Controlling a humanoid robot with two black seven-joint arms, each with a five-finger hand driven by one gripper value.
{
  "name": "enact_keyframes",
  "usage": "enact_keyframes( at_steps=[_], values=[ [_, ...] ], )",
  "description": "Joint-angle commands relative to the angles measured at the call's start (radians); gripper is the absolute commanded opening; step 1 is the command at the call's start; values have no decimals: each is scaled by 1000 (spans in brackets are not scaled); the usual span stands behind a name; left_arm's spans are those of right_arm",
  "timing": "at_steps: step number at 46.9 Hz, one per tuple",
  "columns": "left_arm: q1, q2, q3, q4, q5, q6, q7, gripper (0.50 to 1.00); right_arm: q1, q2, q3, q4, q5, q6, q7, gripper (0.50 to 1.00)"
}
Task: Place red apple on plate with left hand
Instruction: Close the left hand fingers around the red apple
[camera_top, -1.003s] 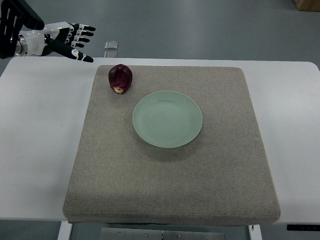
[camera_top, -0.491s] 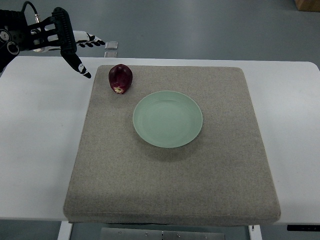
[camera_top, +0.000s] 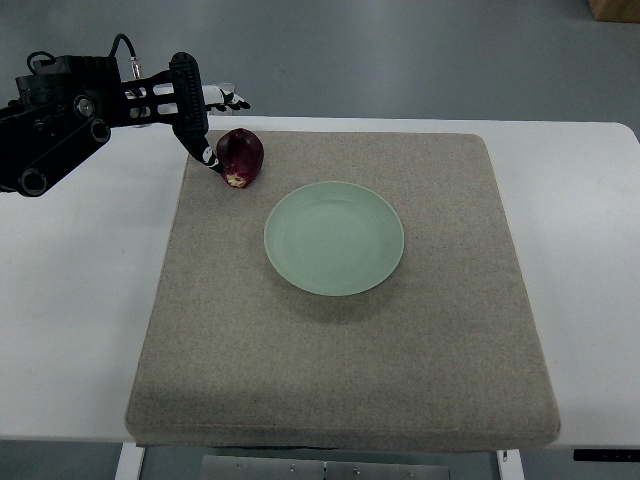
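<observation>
A dark red apple (camera_top: 241, 156) lies on the far left part of a grey mat (camera_top: 350, 330), just up and left of a pale green plate (camera_top: 334, 238) at the mat's middle. My left hand (camera_top: 212, 125) reaches in from the left edge and hovers right beside the apple's left and far side. Its fingers (camera_top: 232, 99) are spread behind the apple, and the thumb (camera_top: 207, 155) points down close to the apple's left flank. The hand holds nothing. The right arm does not show.
The mat lies on a white table (camera_top: 80, 290). A small clear block (camera_top: 222, 92) sits on the floor beyond the table's far edge, partly hidden by the hand. A cardboard corner (camera_top: 612, 8) shows at top right.
My left hand has travelled right, from beyond the table's far left corner to the apple's side. The wrist has turned so the palm faces the apple. Apple and plate have not moved.
</observation>
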Motion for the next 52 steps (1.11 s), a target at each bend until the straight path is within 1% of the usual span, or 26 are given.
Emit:
enact_keyframes(
  at_steps=[1, 18, 24, 27, 52],
  values=[
    [2, -16, 7, 1, -2, 2, 0, 999, 0, 0, 0, 0, 0, 0, 0, 964],
    [16, -39, 30, 3, 0, 20, 0, 999, 0, 0, 0, -1, 0, 0, 0, 962],
    [17, -41, 36, 29, 0, 62, 0, 999, 0, 0, 0, -1, 0, 0, 0, 964],
    [17, -41, 36, 29, 0, 69, 0, 999, 0, 0, 0, 0, 0, 0, 0, 964],
    [32, -53, 44, 29, 0, 72, 0, 994, 0, 0, 0, 0, 0, 0, 0, 964]
  ],
)
